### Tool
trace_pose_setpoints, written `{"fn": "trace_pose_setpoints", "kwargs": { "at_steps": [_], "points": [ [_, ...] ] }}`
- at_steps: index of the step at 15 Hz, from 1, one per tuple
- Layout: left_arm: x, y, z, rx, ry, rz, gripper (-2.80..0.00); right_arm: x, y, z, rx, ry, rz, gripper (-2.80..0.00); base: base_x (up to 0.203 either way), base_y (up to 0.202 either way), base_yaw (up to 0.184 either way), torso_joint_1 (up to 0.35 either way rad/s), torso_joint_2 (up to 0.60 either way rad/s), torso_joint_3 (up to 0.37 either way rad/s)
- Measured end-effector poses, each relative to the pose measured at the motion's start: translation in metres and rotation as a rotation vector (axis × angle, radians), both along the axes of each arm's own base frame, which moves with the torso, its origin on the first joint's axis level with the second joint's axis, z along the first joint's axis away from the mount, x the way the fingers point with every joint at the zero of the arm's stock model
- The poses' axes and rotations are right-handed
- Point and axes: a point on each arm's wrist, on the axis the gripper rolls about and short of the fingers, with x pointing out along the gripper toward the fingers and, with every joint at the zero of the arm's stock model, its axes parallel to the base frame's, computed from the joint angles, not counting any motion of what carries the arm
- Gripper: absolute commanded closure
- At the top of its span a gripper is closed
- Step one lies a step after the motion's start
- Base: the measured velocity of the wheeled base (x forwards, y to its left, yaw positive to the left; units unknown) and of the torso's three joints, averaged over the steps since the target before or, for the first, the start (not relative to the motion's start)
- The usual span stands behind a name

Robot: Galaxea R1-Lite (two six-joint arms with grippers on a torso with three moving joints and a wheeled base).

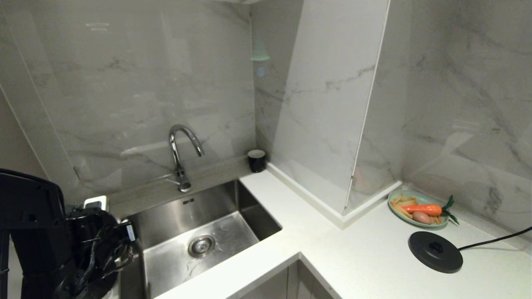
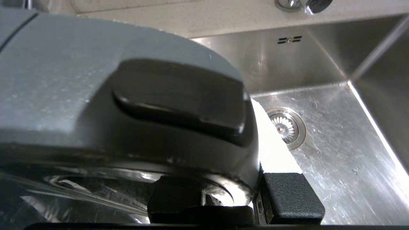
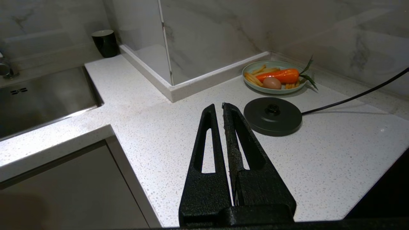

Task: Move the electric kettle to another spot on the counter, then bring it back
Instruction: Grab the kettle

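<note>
The tall glossy black electric kettle (image 2: 121, 105) is held at the white speckled stone counter's (image 1: 365, 257) far left end, beside the steel sink (image 1: 199, 232), clamped by the left gripper (image 2: 230, 204); no lettering can be read; the right gripper (image 3: 220, 110) is pressed together above the counter near the flat round black base disc (image 3: 272, 116).

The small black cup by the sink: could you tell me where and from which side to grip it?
Probably across the open rim of the black cup, coming down from above: it stands upright in the corner, with the wall panel close beside it, leaving its top free.
</note>
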Motion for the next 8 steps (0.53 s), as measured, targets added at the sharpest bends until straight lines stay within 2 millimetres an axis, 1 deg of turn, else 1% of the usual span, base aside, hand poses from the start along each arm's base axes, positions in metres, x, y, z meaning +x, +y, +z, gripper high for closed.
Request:
{"fn": "trace_pose_setpoints", "kwargs": {
  "at_steps": [6, 8],
  "points": [
    [0.002, -0.002, 0.019, 0.047, -0.055, -0.021, 0.00, 0.000, 0.000, 0.000, 0.000, 0.000, 0.000, 0.00, 0.000, 0.000, 0.000, 0.000, 0.00, 0.000],
    [0.000, -0.003, 0.028, 0.074, -0.074, -0.034, 0.00, 0.000, 0.000, 0.000, 0.000, 0.000, 0.000, 0.00, 0.000, 0.000, 0.000, 0.000, 0.00, 0.000]
  ]
}}
